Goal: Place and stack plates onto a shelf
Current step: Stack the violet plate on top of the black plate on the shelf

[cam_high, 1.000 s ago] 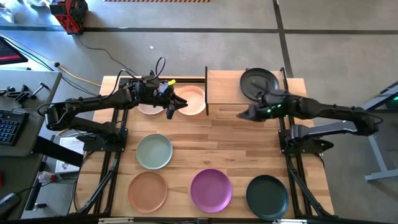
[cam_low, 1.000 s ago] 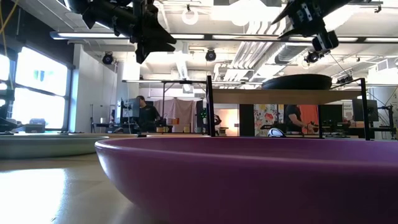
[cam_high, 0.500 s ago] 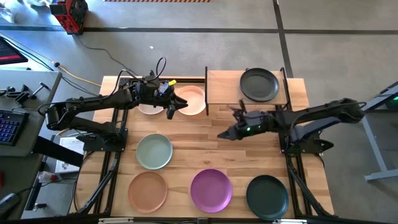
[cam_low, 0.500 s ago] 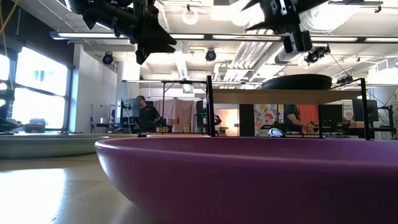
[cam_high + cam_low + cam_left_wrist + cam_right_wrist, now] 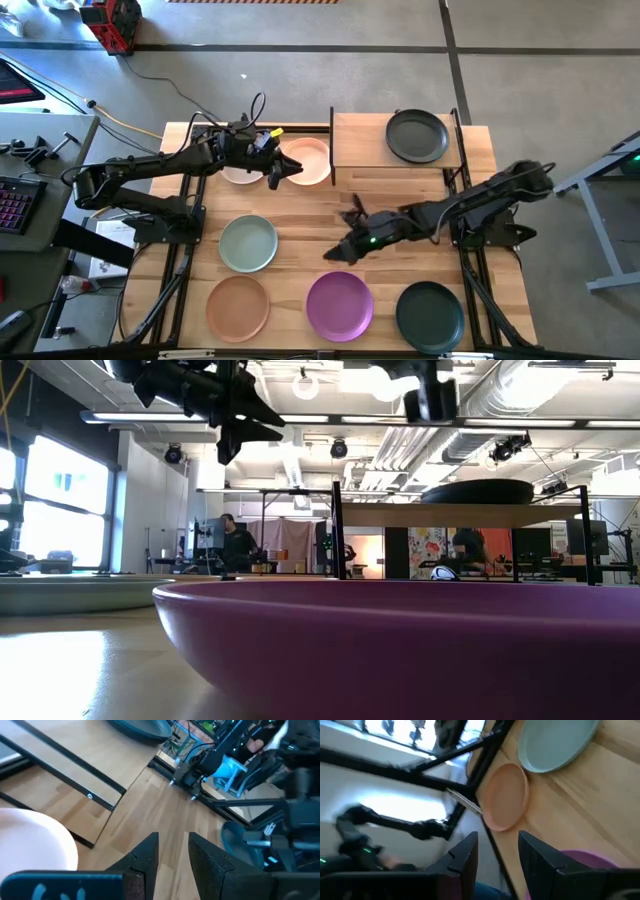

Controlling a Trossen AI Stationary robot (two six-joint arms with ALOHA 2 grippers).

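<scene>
Fingers parted, empty: right gripper (image 5: 333,256) hovers just beyond purple plate (image 5: 339,304), nearest arm; left gripper (image 5: 285,174) parted over peach plate (image 5: 306,160).

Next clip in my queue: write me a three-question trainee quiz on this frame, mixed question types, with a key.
1. True or false: the raised light-wood shelf carries exactly one plate, the round black plate.
2. Multiple choice: the right gripper hangs nearest which plate? A) round purple plate B) round dark green plate C) round terracotta plate
3. Fill in: the left gripper hovers over the round ____ plate, which sits beside a pale beige plate.

Key: 1 true; 2 A; 3 peach. Both grippers' fingers stand apart and hold nothing. The round sage green plate lies on the tabletop.
</scene>
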